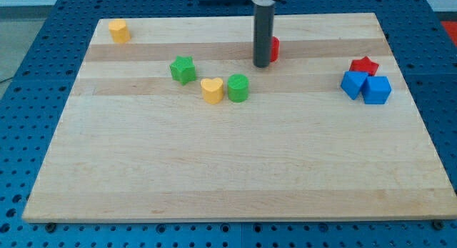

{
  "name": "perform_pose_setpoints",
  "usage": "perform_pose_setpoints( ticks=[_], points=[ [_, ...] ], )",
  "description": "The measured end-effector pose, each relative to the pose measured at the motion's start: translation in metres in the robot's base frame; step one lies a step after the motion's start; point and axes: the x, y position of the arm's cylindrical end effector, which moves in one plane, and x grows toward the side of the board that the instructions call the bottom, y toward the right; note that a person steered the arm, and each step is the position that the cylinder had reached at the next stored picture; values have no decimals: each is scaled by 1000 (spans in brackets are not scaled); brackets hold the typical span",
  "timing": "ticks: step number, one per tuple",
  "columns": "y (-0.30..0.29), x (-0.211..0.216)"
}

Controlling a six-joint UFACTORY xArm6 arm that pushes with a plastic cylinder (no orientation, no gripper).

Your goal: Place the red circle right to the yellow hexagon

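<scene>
In the camera view, my tip (261, 64) is down on the wooden table (228, 169), near the top edge and a bit right of the middle. It is just a plain rod, so it has hold of nothing. The red circle (274, 48) sits right behind it, mostly hidden, touching the rod's right side. The yellow hexagon (119, 31) is far away in the top left corner. A green star (183, 69), a yellow heart (211, 91) and a green round block (238, 88) sit near the middle. By the right edge, a red star (365, 65) touches two blue blocks (366, 87).
</scene>
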Motion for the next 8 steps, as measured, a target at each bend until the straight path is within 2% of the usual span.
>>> perform_pose_setpoints(
  ticks=[1,2,3,4,5,6,7,8],
  points=[
    [48,-2],
    [43,-30],
    [-18,-49],
    [-45,-48],
    [-32,-19],
    [-44,2],
    [-94,1],
    [-103,-43]
  ],
)
